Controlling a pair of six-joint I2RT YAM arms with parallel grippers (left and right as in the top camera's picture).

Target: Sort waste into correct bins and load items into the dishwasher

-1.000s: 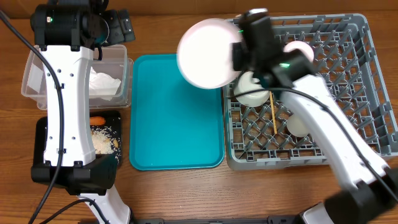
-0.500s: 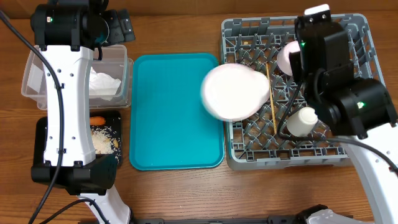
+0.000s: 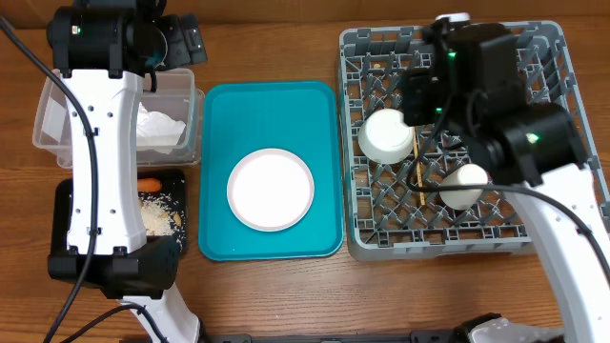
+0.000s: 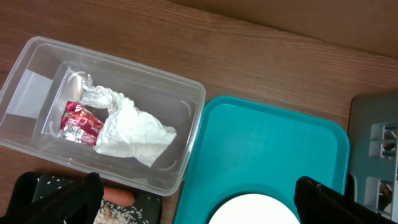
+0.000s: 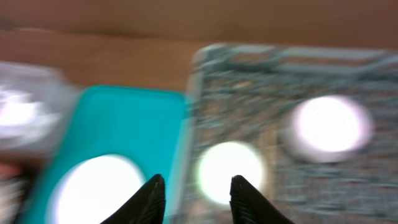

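A round pale plate (image 3: 271, 190) lies flat in the middle of the teal tray (image 3: 219, 105), free of both grippers. My right gripper (image 3: 419, 90) hovers over the grey dish rack (image 3: 562, 143), open with nothing between its fingers; its own view is blurred. In the rack are a bowl (image 3: 386, 135), a second bowl (image 5: 329, 124), a white cup (image 3: 462, 186) and chopsticks (image 3: 419, 176). My left gripper (image 4: 199, 202) is open and empty above the clear tub (image 4: 186, 99), which holds a napkin (image 4: 130, 130) and a red wrapper (image 4: 81, 121).
The black tray (image 3: 67, 205) at the front left holds a carrot (image 3: 149, 183) and loose rice (image 3: 157, 211). The left arm (image 3: 95, 143) stretches over the tub and the black tray. Bare wooden table (image 3: 267, 295) shows along the near edge.
The plate has left my right gripper and dropped onto the teal tray. The right gripper has opened and now stands over the rack. The left arm has not moved.
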